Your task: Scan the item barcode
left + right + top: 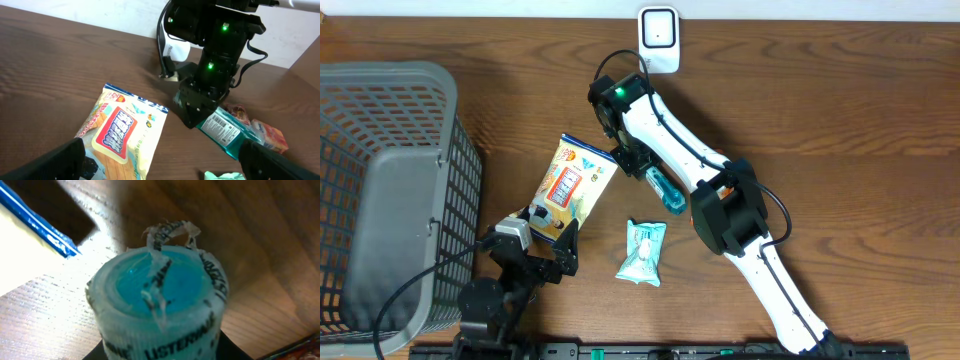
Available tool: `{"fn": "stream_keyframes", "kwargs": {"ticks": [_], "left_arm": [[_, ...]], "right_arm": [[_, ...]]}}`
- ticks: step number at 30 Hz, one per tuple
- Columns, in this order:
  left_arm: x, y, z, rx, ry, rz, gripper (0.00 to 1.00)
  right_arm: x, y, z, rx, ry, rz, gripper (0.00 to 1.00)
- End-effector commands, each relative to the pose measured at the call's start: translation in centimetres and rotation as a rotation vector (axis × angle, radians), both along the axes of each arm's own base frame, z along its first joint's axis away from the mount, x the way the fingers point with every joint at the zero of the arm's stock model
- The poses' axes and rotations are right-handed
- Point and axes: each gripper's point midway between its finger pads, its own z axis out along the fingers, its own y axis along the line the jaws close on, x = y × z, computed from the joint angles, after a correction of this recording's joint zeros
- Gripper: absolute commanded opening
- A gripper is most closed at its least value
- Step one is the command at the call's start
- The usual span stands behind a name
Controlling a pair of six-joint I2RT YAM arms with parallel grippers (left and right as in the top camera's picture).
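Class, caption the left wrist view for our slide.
Black right gripper clamps a teal plastic mouthwash bottle, barcode label showing, beside a yellow snack bag.

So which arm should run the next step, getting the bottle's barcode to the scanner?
Right. The right gripper has its jaws on the mouthwash bottle, close to the white scanner. The left gripper is open and empty by the snack bag, farther from the scanner.
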Motion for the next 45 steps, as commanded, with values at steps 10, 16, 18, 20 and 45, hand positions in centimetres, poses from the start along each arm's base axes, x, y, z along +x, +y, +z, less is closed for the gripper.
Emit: {"fn": "stream_keyframes", "kwargs": {"ticks": [10, 16, 18, 20, 45], "left_arm": [[-0.2, -0.2, -1.3, 0.019, 0.032, -0.017, 0.98], [-0.2, -0.2, -1.3, 0.019, 0.032, -0.017, 0.98], [-0.2, -0.2, -1.3, 0.019, 0.032, -0.017, 0.98], [-0.2, -0.2, -1.3, 0.019, 0.032, -0.017, 0.98], [-0.2, -0.2, -1.3, 0.019, 0.032, -0.017, 0.98]], "right_arm": [[-1.0, 4.8, 8.6, 0.634, 0.213, 0.221, 0.01], [0.1, 4.4, 12.1, 0.805, 0.226, 0.135, 0.01], [0.2, 4.4, 13.1, 0.839, 0.231, 0.103, 0.01], [0.3, 4.2, 14.0, 0.844, 0.218, 0.092, 0.01], [-15.8, -0.6, 25.9, 1.047, 0.256, 0.305, 0.01]]}}
